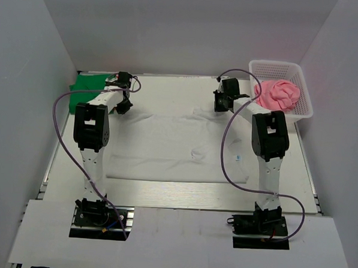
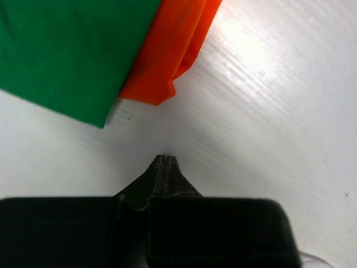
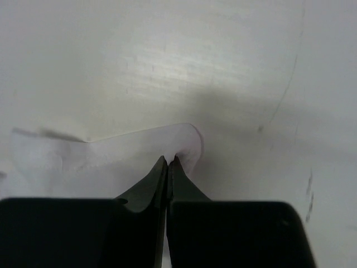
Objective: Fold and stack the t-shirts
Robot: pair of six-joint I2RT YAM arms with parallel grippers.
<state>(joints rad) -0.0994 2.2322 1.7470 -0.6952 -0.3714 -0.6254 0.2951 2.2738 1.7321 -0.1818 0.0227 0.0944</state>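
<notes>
The white t-shirt (image 1: 172,148) lies spread across the tabletop (image 1: 164,196), the right gripper (image 3: 168,161) with jaws clamped on only a thin lip of its far edge and the left gripper (image 2: 166,159) with jaws together on the shirt's edge too, so any pull might slip free or drag it lopsided.

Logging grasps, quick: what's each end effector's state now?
Left end effector: closed, holding the white t-shirt edge.
Right end effector: closed on the white t-shirt edge.
</notes>
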